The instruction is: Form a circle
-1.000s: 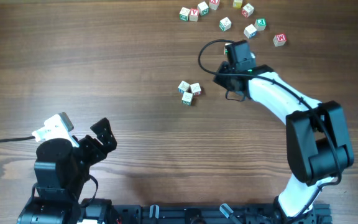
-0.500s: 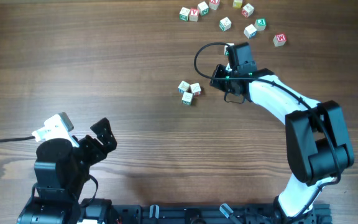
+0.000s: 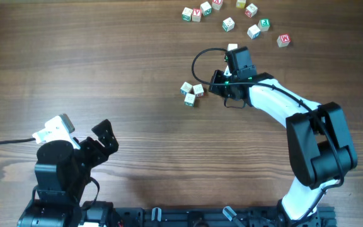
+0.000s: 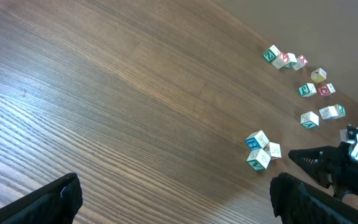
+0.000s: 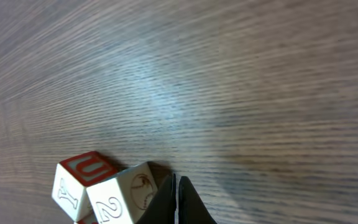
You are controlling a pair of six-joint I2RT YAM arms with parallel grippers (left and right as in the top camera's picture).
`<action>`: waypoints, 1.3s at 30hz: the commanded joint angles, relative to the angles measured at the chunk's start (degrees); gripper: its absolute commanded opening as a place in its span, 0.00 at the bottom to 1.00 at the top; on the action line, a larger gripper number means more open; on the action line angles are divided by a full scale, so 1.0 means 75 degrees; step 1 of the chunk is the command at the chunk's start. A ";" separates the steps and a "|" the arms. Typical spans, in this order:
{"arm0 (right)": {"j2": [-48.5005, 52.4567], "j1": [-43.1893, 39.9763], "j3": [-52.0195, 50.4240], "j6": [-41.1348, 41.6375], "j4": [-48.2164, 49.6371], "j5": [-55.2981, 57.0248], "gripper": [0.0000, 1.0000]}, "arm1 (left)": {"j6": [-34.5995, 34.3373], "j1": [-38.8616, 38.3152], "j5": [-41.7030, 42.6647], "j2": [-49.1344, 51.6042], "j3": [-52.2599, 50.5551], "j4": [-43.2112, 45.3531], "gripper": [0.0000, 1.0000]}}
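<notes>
Nearest the base, well short of the circle [image 3: 191, 93] and off to its left, the left gripper [image 4: 173, 190] hangs above the bare wooden table [image 3: 106, 63] with its fingers spread as wide as they go, holding nothing.

The circle itself is three little white letter cubes pressed into a tight clump at mid-table. The right wrist view shows a red U face and a 2 on the cubes.

Just to the circle's right sits the right gripper [image 3: 212, 85], fingers pinched fully together with nothing between them. Its tip lies at the edge of the nearest cube of the clump – touching or a hair off, I cannot tell.

Well beyond the circle, at the far edge, lies a loose scatter of letter cubes [image 3: 228, 24].
</notes>
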 commanded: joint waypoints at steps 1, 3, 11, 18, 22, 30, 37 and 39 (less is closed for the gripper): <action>0.0038 0.0032 -0.0061 -0.0236 0.0090 -0.0236 0.05 | -0.0076 0.0006 -0.0070 -0.0029 -0.0055 -0.0009 1.00; 0.0038 0.0032 -0.0061 -0.0236 0.0090 -0.0236 0.05 | -0.0076 0.0006 -0.0070 -0.0029 -0.0055 -0.0009 1.00; 0.0210 0.0181 -0.0061 -0.0373 0.0367 -0.0163 0.05 | -0.0076 0.0006 -0.0070 -0.0029 -0.0055 -0.0009 1.00; 0.0294 0.0181 -0.0061 -0.0347 0.0379 -0.0114 0.05 | -0.0076 0.0006 -0.0070 -0.0026 -0.0055 -0.0009 1.00; 0.0294 0.0181 -0.0061 -0.0347 0.0364 -0.0099 0.04 | -0.0076 0.0006 -0.0073 -0.0026 -0.0055 -0.0012 1.00; 0.0294 0.0181 -0.0061 -0.0373 0.0344 -0.0245 0.05 | -0.0076 0.0006 -0.0073 -0.0026 -0.0055 -0.0009 1.00; 0.0294 0.0181 -0.0061 -0.0370 0.0335 -0.0388 0.05 | -0.0076 0.0006 -0.0073 -0.0029 -0.0055 -0.0009 1.00; 0.0294 0.0181 -0.0061 -0.0358 0.0280 -0.0411 0.04 | -0.0076 0.0006 -0.0070 -0.0029 -0.0055 -0.0009 1.00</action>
